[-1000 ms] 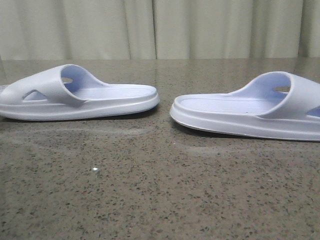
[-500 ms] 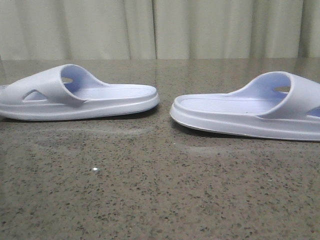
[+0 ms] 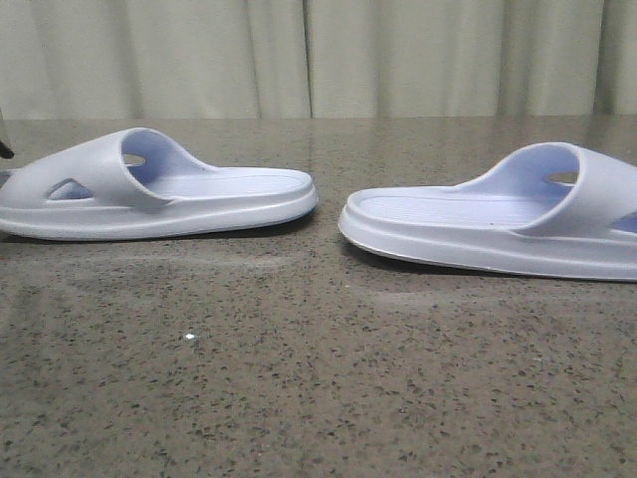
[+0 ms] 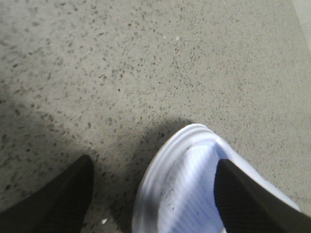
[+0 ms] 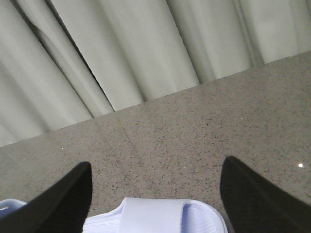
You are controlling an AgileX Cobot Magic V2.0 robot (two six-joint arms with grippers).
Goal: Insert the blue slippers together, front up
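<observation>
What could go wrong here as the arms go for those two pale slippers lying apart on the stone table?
The left end effector is open with one finger over the left slipper and the other off its edge; closing there might only clip the rim and push it. The right end effector hovers open above the right slipper, whose smooth foam could slide on the polished table.

The right slipper (image 3: 498, 224) runs off the front view's right edge, hiding its toe. The left slipper (image 3: 149, 194) is clipped at the left edge. In the left wrist view its rim (image 4: 160, 179) is blurred.
</observation>
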